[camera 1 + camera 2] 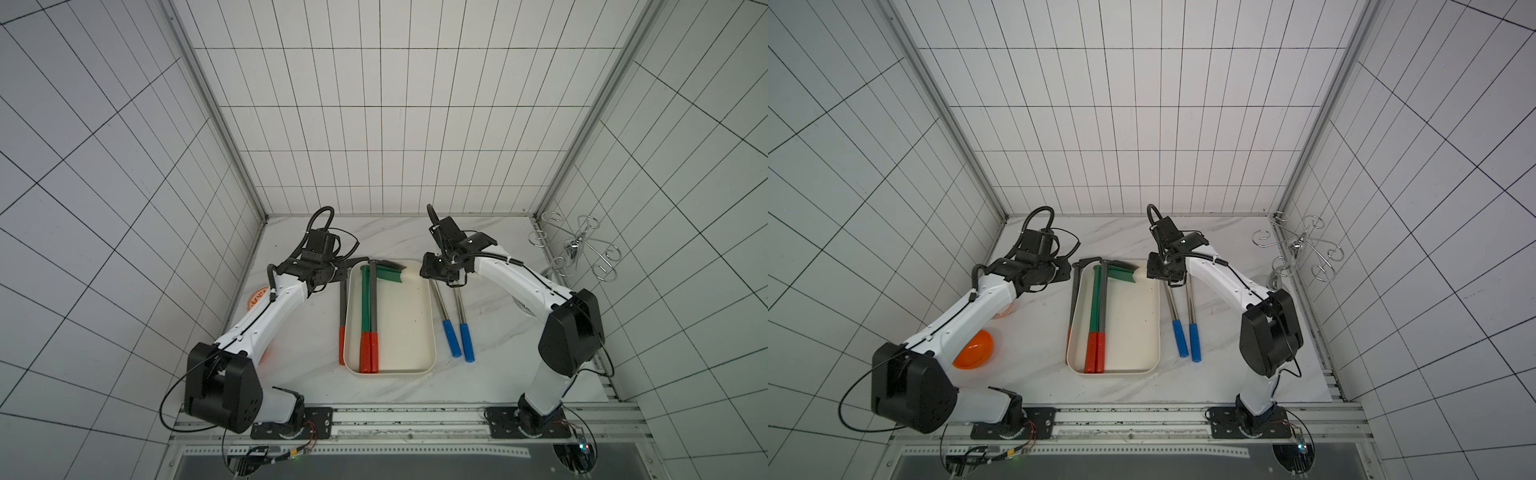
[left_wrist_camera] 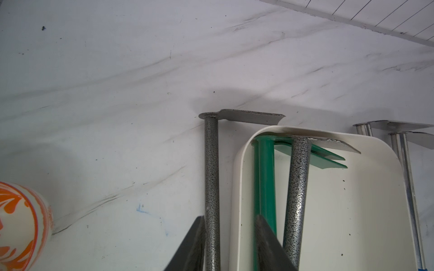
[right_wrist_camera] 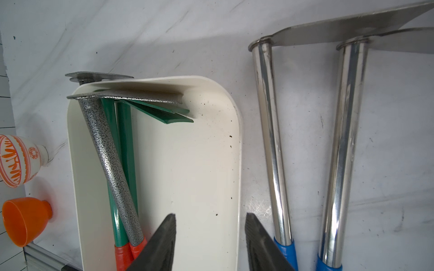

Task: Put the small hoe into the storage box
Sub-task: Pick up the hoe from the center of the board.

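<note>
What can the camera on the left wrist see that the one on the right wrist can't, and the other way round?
Only the left wrist view: the shaft of the outside speckled hoe, lying on the table beside the storage box, between the open fingers of the left gripper. Only the right wrist view: the orange bowl and the red grips of the hoes in the box. Both: the box, two green hoes and a second speckled hoe inside it, two steel hoes and the patterned vase.

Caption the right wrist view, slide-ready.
Right gripper open above storage box containing grey hoe and two green hoes; two steel hoes lie beside it.
</note>
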Motion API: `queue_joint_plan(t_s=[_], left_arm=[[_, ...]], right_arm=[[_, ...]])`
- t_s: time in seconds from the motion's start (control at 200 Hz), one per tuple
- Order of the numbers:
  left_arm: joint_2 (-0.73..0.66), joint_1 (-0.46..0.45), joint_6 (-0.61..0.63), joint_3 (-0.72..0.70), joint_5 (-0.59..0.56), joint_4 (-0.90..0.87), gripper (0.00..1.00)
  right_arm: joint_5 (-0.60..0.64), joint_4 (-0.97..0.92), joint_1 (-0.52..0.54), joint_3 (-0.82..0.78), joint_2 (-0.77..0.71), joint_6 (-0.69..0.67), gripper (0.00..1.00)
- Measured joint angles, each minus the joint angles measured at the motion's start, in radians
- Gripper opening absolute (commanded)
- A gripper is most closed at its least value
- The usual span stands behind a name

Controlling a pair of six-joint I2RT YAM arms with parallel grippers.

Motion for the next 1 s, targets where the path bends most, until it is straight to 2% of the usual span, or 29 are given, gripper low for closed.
queue_joint_plan(t_s=[0.24, 0.475, 0.7, 1.0], left_arm=[[0.001, 0.060, 0.022, -0.053, 0.013, 0.005, 0.46], [0.061, 0.062, 0.017, -0.125, 0.074, 0.050, 0.49], [0.143, 0.062, 0.012, -0.135, 0.101, 0.103, 0.55], [0.235, 0.062, 0.004, -0.136, 0.105, 0.158, 0.55]], right_arm=[[0.000, 0.016, -0.008, -0.054, -0.042, -0.005, 0.49], [-0.001, 0.026, -0.010, -0.093, -0.048, -0.006, 0.50], [-0.005, 0.037, -0.014, -0.109, -0.050, -0.008, 0.50], [-0.011, 0.043, -0.014, -0.109, -0.050, -0.010, 0.49]])
